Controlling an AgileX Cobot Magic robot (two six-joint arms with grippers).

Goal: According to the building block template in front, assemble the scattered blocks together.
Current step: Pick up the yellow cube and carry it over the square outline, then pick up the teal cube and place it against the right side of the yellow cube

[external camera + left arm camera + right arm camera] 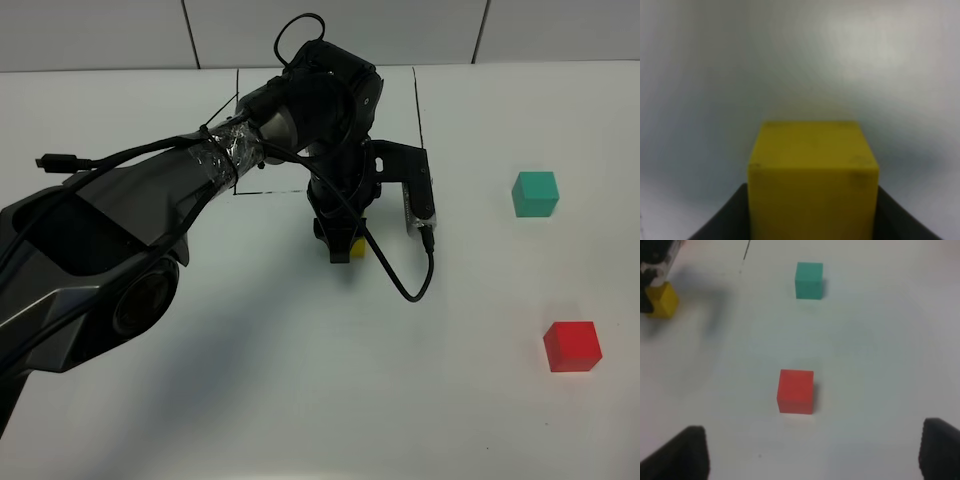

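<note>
White table (250, 400) | left gripper (812, 217) clamped on yellow cube (812, 165) | right gripper (812, 452) spread wide apart

A plain white table (250, 400) with a matte surface fills nearly the whole scene. Behind its far edge stands a pale grey wall (330, 30) of large panels, divided by thin dark seams (483, 30). The light is soft and even, and the shadows on the table are blurred.
</note>
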